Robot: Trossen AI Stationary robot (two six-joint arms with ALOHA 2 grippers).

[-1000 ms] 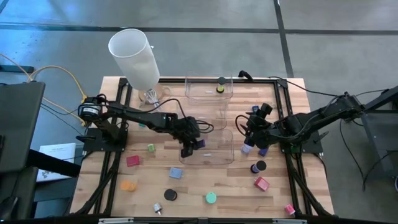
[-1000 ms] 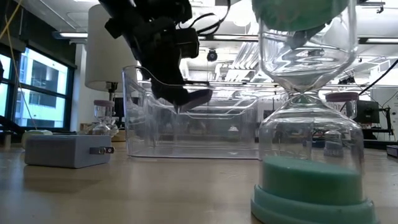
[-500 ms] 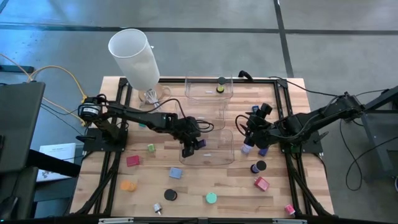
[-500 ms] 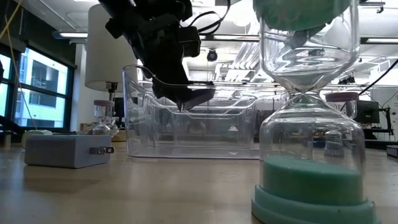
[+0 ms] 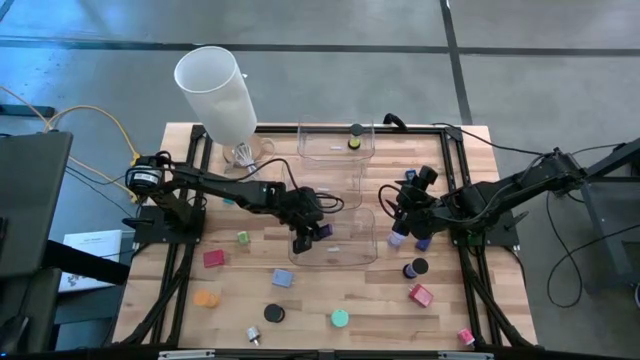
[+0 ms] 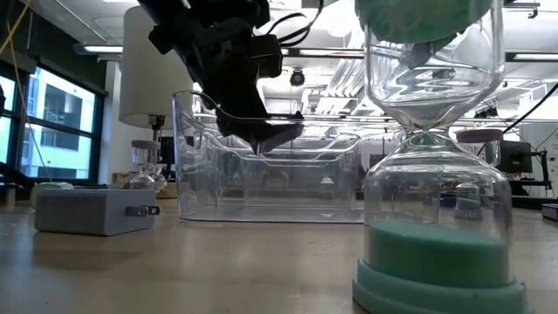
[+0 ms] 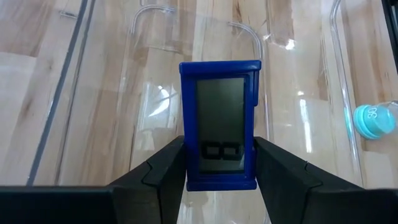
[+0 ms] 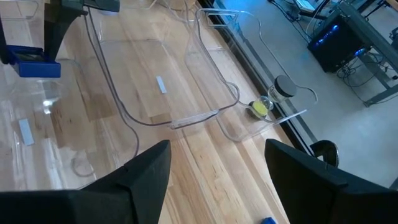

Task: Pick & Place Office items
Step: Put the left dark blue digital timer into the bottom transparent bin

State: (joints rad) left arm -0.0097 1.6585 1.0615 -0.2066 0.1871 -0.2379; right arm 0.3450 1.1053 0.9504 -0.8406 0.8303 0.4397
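My left gripper [image 5: 306, 238] is shut on a blue rectangular piece with a grey screen [image 7: 220, 134] and hangs over the near clear bin [image 5: 345, 258]; the low view shows it as the dark left gripper [image 6: 272, 136] behind the bin's front wall. My right gripper [image 8: 217, 183] is open and touches nothing. It waits at that bin's right end [image 5: 402, 218], beside a purple piece [image 5: 397, 239]. Other pieces rest on the wood: a red block [image 5: 213, 258], a blue block [image 5: 283, 278], an orange disc [image 5: 205, 298], a black disc [image 5: 273, 313] and a teal disc [image 5: 339, 318]. My left gripper pinches the blue piece between its two fingers [image 7: 163, 169], which lie on the piece's two long sides near one end [image 7: 191, 171]. The fingers slant down from above. The piece is lifted clear, above the bin's floor, and reaches out past the fingertips.
A second clear bin [image 5: 312, 150] at the far edge holds a small yellow hourglass [image 5: 354, 137]. A tall white cylinder [image 5: 215, 88] stands at the far left. A black-topped piece [image 5: 415, 268] and pink blocks [image 5: 421, 295] lie near right. A teal hourglass [image 6: 432, 174] fills the low view's foreground.
My left gripper, with the blue piece, has edged a little toward the table's right over the near bin and has stayed shut on it.
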